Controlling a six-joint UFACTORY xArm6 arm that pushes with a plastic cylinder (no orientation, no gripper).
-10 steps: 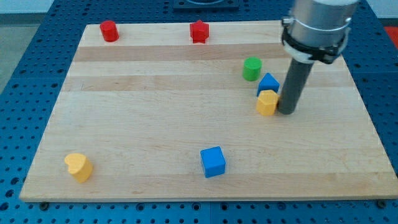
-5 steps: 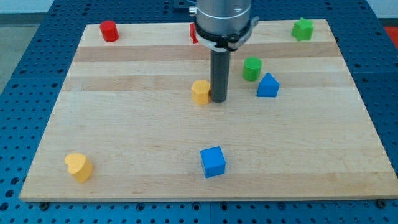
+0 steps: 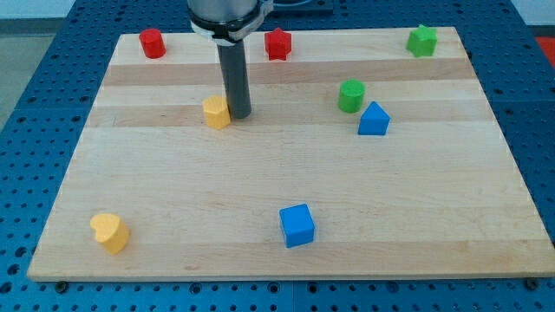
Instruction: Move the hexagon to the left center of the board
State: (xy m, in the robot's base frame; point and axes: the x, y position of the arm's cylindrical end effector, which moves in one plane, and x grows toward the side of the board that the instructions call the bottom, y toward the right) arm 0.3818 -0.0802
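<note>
A pale wooden bench (image 3: 286, 182) with lengthwise grain bands fills most of the view, its far edge narrower than its near edge. Around the bench on every side lies a blue perforated surface (image 3: 26, 156) dotted with a regular grid of small holes. The same blue surface shows beyond the bench's right edge and below its near edge. Light falls evenly, casting only soft, short shadows on the wood.

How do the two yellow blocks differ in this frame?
The yellow hexagon sits in the board's upper half, left of centre; the yellow heart-shaped block lies near the bottom-left corner. My tip is right against the hexagon's right side; the heart-shaped block stands alone. Both are the same yellow and similar in size.
</note>
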